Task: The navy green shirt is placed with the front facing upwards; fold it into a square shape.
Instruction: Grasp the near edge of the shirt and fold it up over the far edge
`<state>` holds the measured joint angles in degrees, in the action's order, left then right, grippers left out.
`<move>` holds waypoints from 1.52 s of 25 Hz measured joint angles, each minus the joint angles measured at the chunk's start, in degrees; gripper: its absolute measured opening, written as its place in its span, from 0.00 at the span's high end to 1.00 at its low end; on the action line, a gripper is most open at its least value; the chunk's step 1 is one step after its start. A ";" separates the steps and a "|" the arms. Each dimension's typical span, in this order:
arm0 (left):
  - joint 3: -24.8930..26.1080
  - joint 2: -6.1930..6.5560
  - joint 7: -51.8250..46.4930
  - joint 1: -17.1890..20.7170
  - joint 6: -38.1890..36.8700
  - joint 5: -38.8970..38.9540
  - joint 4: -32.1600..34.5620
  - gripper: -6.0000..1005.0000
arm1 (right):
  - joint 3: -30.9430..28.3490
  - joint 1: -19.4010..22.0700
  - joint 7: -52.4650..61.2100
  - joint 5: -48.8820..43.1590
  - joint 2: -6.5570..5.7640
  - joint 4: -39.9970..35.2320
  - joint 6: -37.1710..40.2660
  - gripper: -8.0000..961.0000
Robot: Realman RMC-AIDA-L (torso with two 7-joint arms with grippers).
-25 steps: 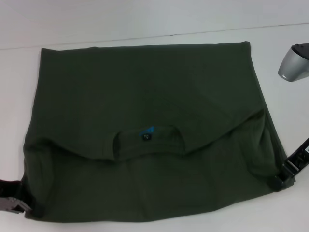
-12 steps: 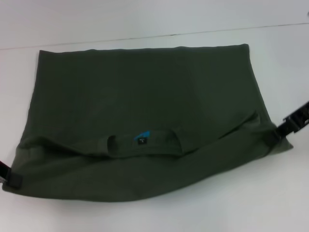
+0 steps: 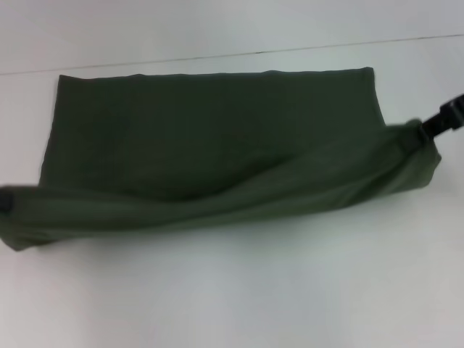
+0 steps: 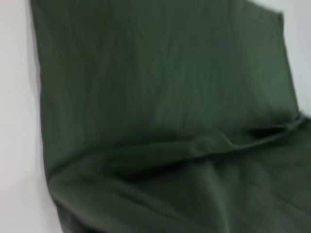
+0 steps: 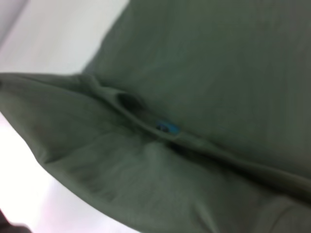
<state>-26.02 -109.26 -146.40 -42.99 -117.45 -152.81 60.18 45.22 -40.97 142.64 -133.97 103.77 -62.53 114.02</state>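
The navy green shirt (image 3: pixel 210 138) lies on the white table with its plain back side showing. Its near edge is lifted into a long sagging fold (image 3: pixel 217 206) that hangs between my two grippers. At the fold's left end my left gripper (image 3: pixel 6 201) is shut on the cloth, mostly out of the head view. My right gripper (image 3: pixel 424 130) is shut on the fold's right end, higher and farther back. The left wrist view shows the shirt (image 4: pixel 170 97) and some white table. In the right wrist view the shirt (image 5: pixel 218 63) shows its collar and small blue neck label (image 5: pixel 167 127) under the raised fold.
The white table (image 3: pixel 290 290) runs bare in front of the shirt. Its far edge (image 3: pixel 239 52) passes just behind the shirt's far hem.
Both grippers have lifted the shirt's near edge and carried it away from me, toward the far hem. The collar and blue label are now covered in the head view.
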 joint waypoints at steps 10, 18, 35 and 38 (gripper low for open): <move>1.43 0.38 -0.58 0.33 -0.01 4.12 3.12 0.97 | -2.65 -0.41 0.23 1.12 -1.08 0.11 -0.17 0.93; 1.15 -0.49 -0.49 0.36 3.07 5.86 2.68 0.97 | -4.40 -0.41 0.26 0.95 -1.08 0.42 -1.16 0.93; -4.77 -3.58 -0.57 -3.50 24.33 7.11 -3.01 0.97 | -7.45 2.65 2.19 -4.61 -0.33 0.33 -10.60 0.92; -5.16 -3.94 -0.61 -3.69 27.34 7.48 -3.43 0.97 | -8.20 3.00 2.25 -4.63 -0.23 0.62 -12.78 0.92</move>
<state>-31.18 -113.21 -147.01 -46.68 -90.11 -145.33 56.75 37.02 -37.97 144.90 -138.60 103.53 -61.92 101.24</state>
